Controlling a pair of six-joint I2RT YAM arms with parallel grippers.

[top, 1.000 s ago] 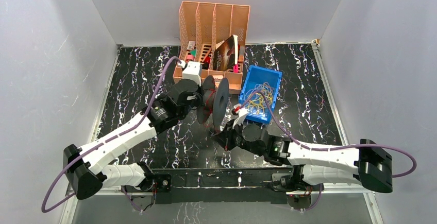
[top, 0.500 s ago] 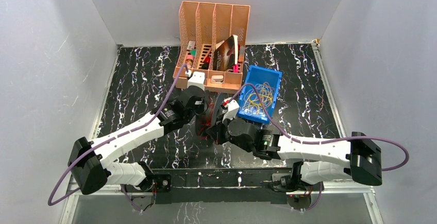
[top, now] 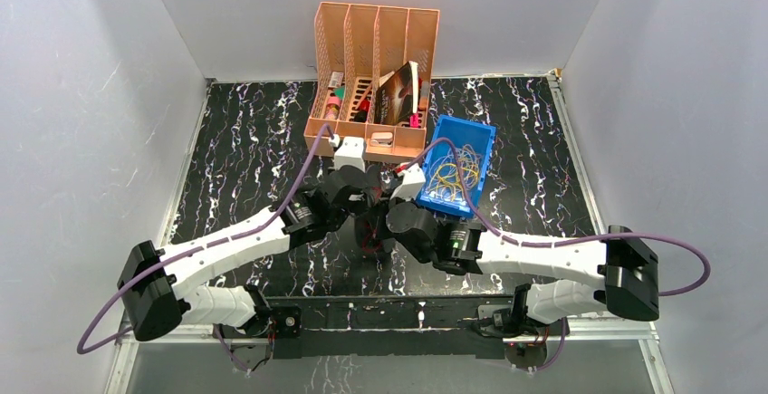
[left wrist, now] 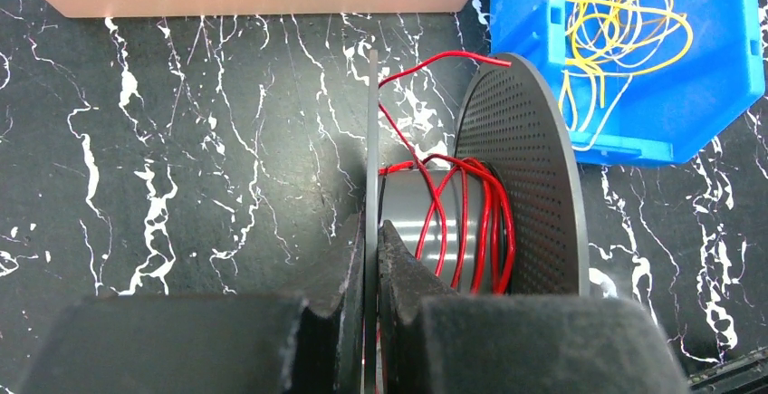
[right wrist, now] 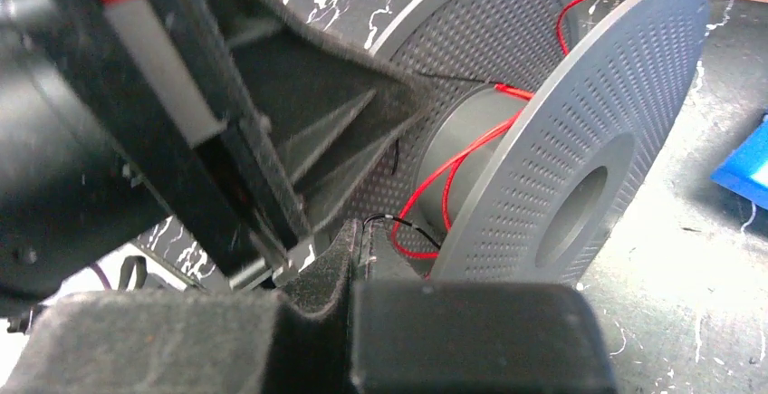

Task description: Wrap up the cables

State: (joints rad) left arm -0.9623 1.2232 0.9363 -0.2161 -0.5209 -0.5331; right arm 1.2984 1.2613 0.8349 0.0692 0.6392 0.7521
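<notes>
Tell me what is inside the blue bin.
Tangled yellow cables lie in the blue bin. The spool's disc covers one corner; anything beneath the tangle is hidden.

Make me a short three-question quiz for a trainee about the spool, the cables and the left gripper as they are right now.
1. True or false: the left gripper is clamped on the edge of one disc of the spool.
2. What colour is the cable wound on the spool's hub? A yellow, B red, C green.
3. Fill in: the loose yellow cables lie in the ___ bin.

Key: 1 true; 2 B; 3 blue.
</notes>
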